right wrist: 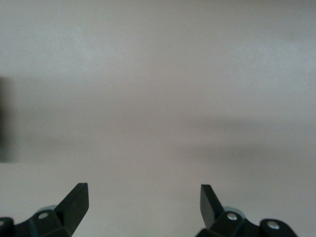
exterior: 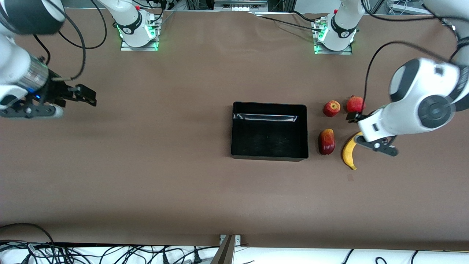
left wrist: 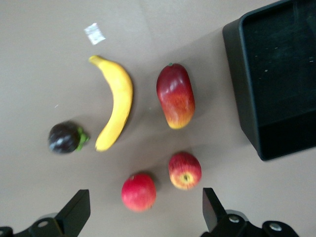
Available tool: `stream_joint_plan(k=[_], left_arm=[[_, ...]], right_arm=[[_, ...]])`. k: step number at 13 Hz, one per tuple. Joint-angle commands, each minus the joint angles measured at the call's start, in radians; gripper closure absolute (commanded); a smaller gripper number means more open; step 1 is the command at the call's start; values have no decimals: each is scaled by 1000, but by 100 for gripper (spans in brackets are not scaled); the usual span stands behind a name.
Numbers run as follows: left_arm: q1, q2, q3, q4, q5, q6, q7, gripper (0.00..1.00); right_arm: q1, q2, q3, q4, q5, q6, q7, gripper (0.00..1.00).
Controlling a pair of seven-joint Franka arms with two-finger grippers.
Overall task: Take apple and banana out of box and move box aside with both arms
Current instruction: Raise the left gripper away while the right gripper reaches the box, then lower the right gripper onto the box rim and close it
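Left gripper [left wrist: 143, 210] over fruits beside box [exterior: 269, 131], fingers wide, empty; right gripper [right wrist: 143, 205] moves over bare tabletop [exterior: 146, 165], fingers wide

Brown table [exterior: 146, 165] carries black tray [exterior: 269, 157], banana [exterior: 349, 150], apple [exterior: 331, 108], mango [exterior: 326, 142].

Tray [exterior: 269, 108] mid-table, fruit cluster beside it toward the left arm's end: apple [exterior: 331, 108] and round fruit [exterior: 354, 104] farther from the front camera, mango [exterior: 326, 141] and banana [exterior: 349, 151] nearer, mango between tray and banana.
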Motion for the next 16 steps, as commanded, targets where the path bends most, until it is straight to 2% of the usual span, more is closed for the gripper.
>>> stream_joint_plan(k=[1,2,3,4,5,6,7,8,9,10,16], left_arm=[[2,32,-27,188,-13,-179,-45,0],[1,14,-24,236,-13,-210,-44,0],[-28,-55,3,212,-32,-207,-42,0],[-124,-112,118,192,-58,-206,-45,0],[-228,-163,275,171,-116,-201,-47,0],[-307,-216,397,107,-180,-150,-56,0],[-371,-302,497,-15,-231,-50,-89,0],[-396,-373,545,-120,-239,66,-129,0],[-399,-417,545,-198,-233,130,-149,0],[-409,-427,545,-222,-228,156,-157,0],[-393,-416,542,-198,-222,121,-96,0]], right_arm=[[60,26,1,11,-3,-3,-9,0],[106,30,1,9,-2,-3,-17,0],[155,64,1,11,1,4,6,0],[198,105,1,12,7,36,50,0],[238,134,1,14,33,95,127,0],[264,173,1,15,58,159,158,0],[304,208,1,20,90,212,175,0],[338,246,1,30,116,249,213,0],[376,277,1,43,122,287,292,0],[419,305,1,53,122,331,368,0],[586,455,-6,61,106,574,601,0]])
